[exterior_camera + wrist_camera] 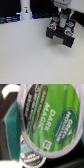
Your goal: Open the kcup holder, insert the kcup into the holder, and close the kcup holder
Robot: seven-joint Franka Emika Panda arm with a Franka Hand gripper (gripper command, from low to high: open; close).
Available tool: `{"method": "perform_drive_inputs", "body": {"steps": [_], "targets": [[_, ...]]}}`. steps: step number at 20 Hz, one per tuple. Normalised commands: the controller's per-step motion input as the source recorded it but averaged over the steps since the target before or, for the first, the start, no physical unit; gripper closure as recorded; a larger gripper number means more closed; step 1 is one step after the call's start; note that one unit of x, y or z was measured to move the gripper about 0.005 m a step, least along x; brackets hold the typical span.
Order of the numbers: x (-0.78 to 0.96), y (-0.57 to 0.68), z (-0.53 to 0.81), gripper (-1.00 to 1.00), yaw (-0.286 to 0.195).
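A: Black and boxy, the kcup holder [61, 34] stands on a pale table [30, 60] toward the exterior view's right, with the gripper [62, 19] directly above it. A tall white bottle-like object [25, 10] stands well apart, at the back.

B: Is the holder open?

A: Probably; several pod tops seem to show along its upper face, too blurred to count.

B: And the wrist view?

A: One kcup [50, 116], its white and green foil lid printed "Dark Magic", fills the frame, tilted. A second lid [31, 153] lies beneath, in the dark holder.

B: Jaws?

A: Clamped on the pod, holding it above the holder.

B: Progress?

A: Judged mid-insertion: seating the pod and closing the holder remain.
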Motion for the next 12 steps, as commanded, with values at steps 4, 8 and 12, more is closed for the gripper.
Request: {"method": "perform_drive_inputs", "body": {"steps": [4, 8, 12], "targets": [[-0.07, 0.00, -0.30, 1.00, 0.049], [-0.01, 0.03, -0.27, 1.00, 0.067], [0.06, 0.12, -0.07, 1.00, 0.034]]}}
